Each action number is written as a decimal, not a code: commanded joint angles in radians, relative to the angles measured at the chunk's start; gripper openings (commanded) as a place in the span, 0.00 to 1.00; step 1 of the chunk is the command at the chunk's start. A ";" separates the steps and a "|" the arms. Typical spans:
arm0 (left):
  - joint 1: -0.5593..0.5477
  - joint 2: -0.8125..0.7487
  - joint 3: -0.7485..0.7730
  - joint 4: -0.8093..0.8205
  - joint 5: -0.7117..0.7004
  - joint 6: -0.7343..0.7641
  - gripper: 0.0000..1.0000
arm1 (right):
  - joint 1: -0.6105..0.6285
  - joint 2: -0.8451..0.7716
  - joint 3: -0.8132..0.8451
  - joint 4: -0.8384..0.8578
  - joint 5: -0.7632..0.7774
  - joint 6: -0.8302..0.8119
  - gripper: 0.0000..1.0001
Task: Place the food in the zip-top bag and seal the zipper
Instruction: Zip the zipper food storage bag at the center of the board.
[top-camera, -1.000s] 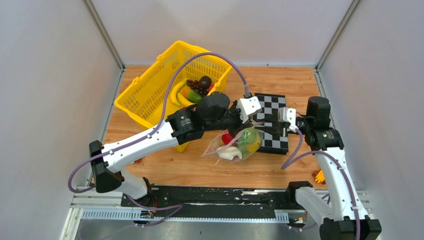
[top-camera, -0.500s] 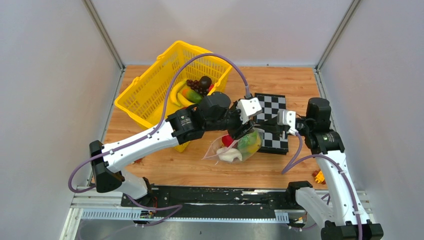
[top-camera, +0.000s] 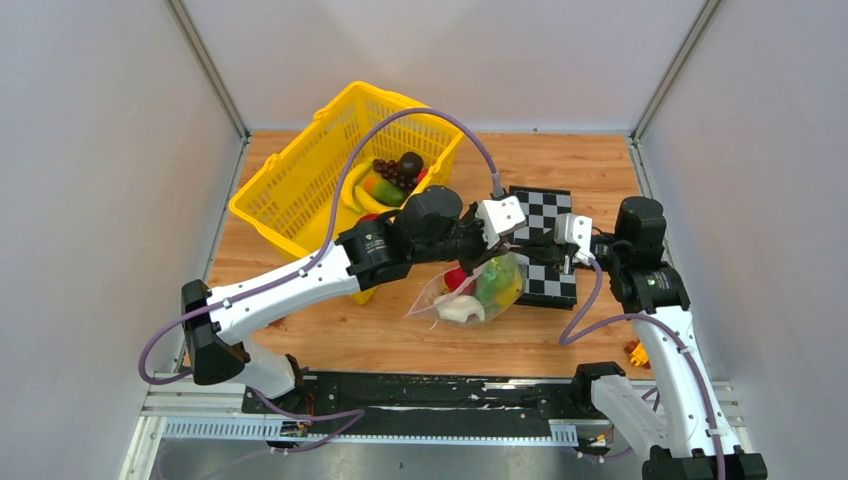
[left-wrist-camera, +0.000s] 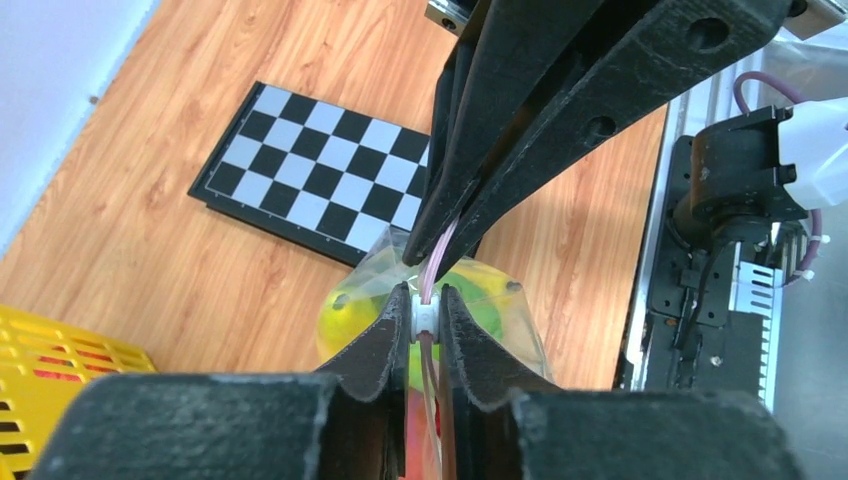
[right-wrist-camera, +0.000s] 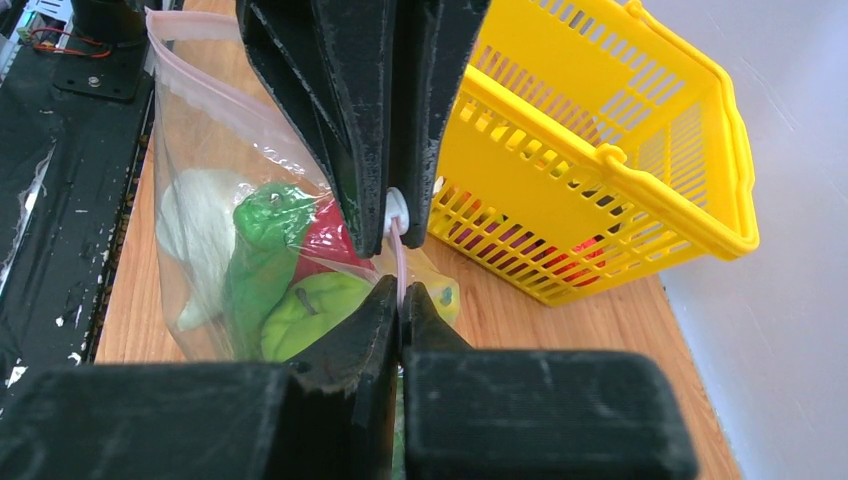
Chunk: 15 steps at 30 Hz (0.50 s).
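The clear zip-top bag (top-camera: 470, 290) hangs just above the table, holding a green lettuce (right-wrist-camera: 262, 235), a red fruit (right-wrist-camera: 325, 240), a yellow-green fruit (right-wrist-camera: 315, 305) and a white piece (right-wrist-camera: 195, 220). My left gripper (left-wrist-camera: 427, 312) is shut on the white slider of the pink zipper (left-wrist-camera: 437, 258). My right gripper (right-wrist-camera: 400, 288) is shut on the zipper strip (right-wrist-camera: 398, 258) right next to it, jaws facing the left ones. In the top view both grippers, left (top-camera: 497, 252) and right (top-camera: 532, 250), meet over the bag's top edge. More food, bananas and grapes (top-camera: 392, 175), lies in the basket.
The yellow mesh basket (top-camera: 300, 190) stands tilted at the back left, close behind the left arm. A black-and-white chessboard (top-camera: 545, 215) lies under the right gripper. A small orange block (top-camera: 638, 351) sits by the right arm's base. A black rail (top-camera: 420, 392) runs along the near edge.
Both grippers and the bag have barely moved; the left grip on the zipper is unchanged, and the right gripper has closed on the zipper strip.
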 joint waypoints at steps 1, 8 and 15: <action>-0.001 -0.037 0.001 0.025 -0.003 0.014 0.08 | 0.011 -0.014 0.002 0.044 0.004 0.040 0.00; -0.001 -0.095 -0.050 0.007 -0.005 0.012 0.00 | 0.013 -0.023 -0.008 0.160 0.152 0.244 0.00; -0.001 -0.172 -0.094 -0.025 -0.056 0.010 0.00 | 0.013 -0.030 -0.021 0.236 0.212 0.361 0.00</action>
